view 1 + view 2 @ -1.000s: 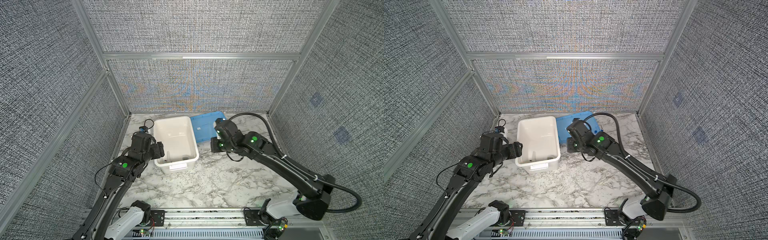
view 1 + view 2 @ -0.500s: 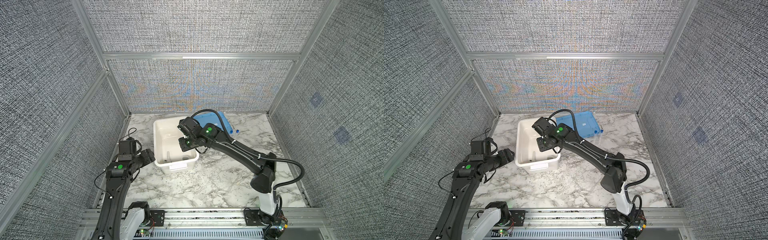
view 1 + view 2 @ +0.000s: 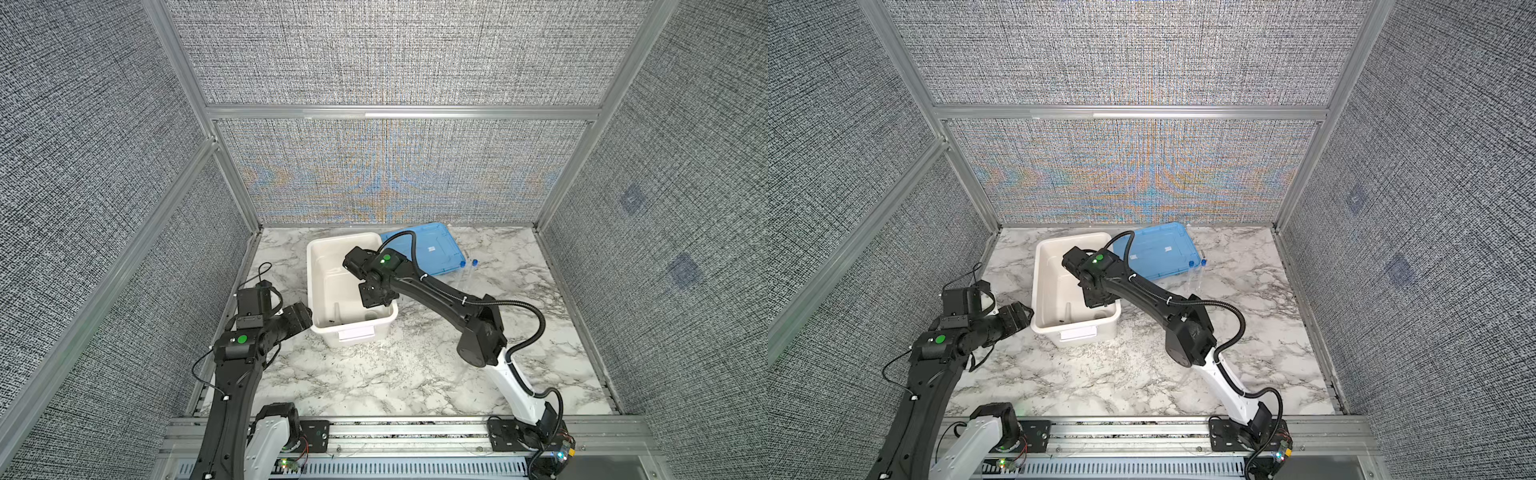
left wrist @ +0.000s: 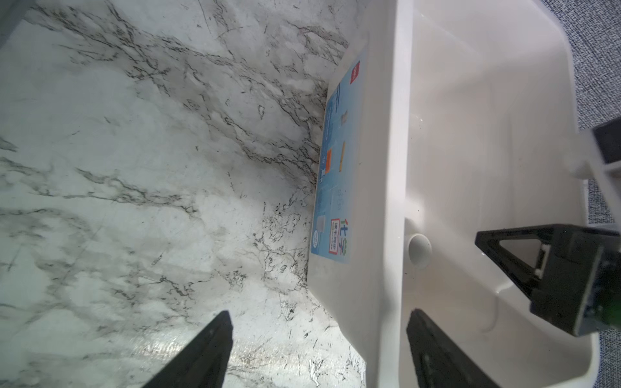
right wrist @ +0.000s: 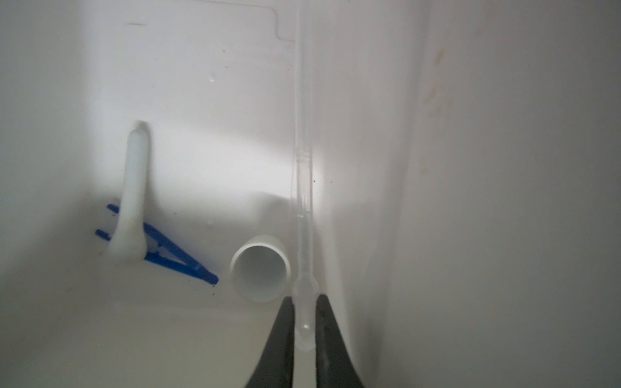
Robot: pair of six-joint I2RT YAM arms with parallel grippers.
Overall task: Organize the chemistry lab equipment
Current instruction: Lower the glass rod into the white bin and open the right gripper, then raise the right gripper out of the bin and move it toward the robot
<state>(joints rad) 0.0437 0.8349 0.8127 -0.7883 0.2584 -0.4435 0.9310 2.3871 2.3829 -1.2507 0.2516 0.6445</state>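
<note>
In both top views the white tub (image 3: 316, 266) sat mid-frame on the marble table (image 3: 395, 374). The blue lid (image 3: 436, 249) was just beside it at upper right. Two blue-capped tubes (image 3: 467, 276) lay on the marble at the lid's lower right corner, outside the tub. The table's lower half and right side were bare. The right gripper (image 3: 374, 301) reached down inside the tub, its jaws hidden from above. The left gripper (image 3: 301, 318) sat low at the tub's lower left corner.

The left wrist view showed the left gripper (image 4: 320, 314) released, with its fingers spread wide. One finger was over the marble and the other over the tub's inside, with the labelled wall between them. Whether they touched it could not be told. A small cup (image 4: 419, 250) stood inside against that wall.

The right wrist view showed the contents most clearly. The right gripper (image 5: 304, 302) was clenched on the bulb of a clear dropper (image 5: 302, 168), which ran up mid-frame close to the tub wall. Left of it the cup (image 5: 260, 268) stood upright. At lower left a white stick (image 5: 132, 201) with a flared end lay across blue tweezers (image 5: 174, 252).
</note>
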